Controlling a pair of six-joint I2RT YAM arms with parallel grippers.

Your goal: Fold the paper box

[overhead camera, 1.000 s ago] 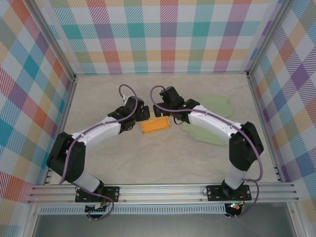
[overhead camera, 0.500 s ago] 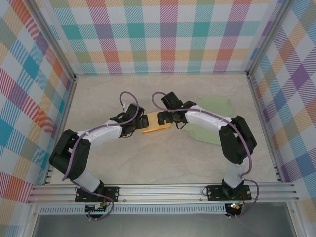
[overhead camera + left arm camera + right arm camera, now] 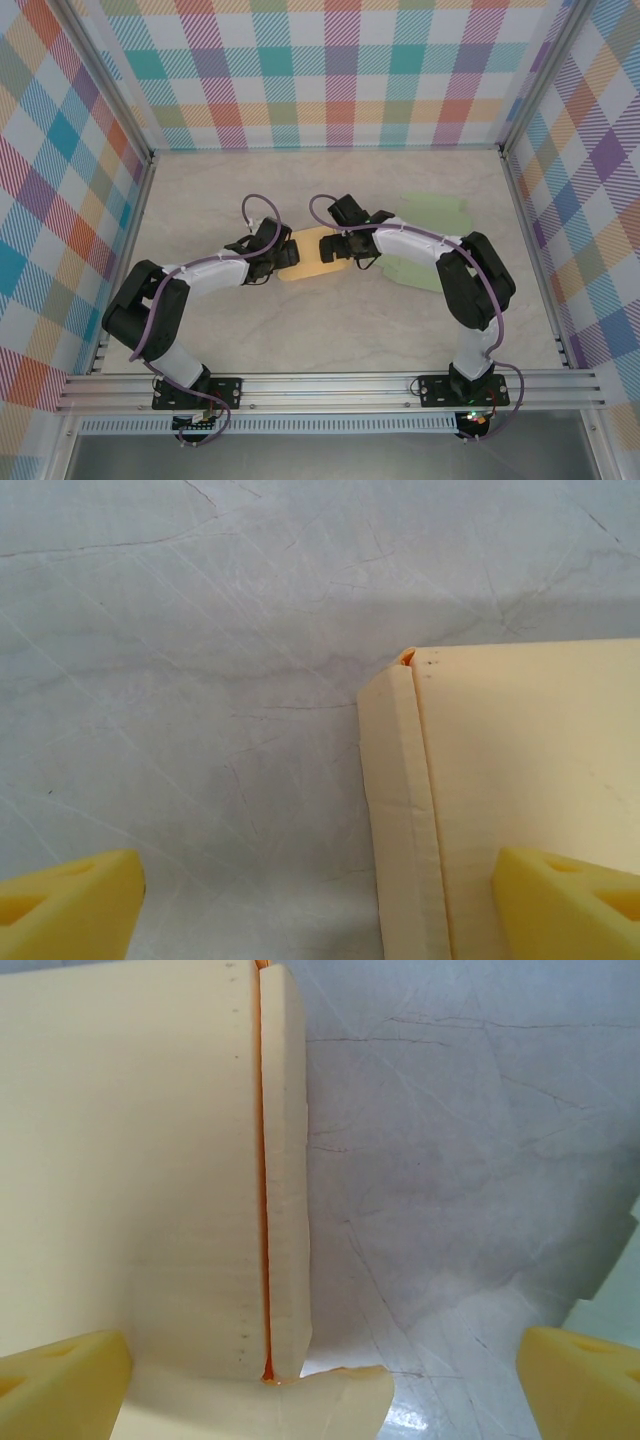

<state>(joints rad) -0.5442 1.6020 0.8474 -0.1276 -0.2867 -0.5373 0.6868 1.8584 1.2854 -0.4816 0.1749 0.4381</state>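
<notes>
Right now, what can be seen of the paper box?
The paper box is pale cream card with orange showing in its creases, lying flat in the middle of the table. A narrow flap is creased along each side edge. The open left pincer straddles its left edge and the open right pincer its right edge; whether either touches it is unclear.

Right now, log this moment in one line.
box: lying on table | left claw: open, straddling its left edge | right claw: open, straddling its right edge
</notes>
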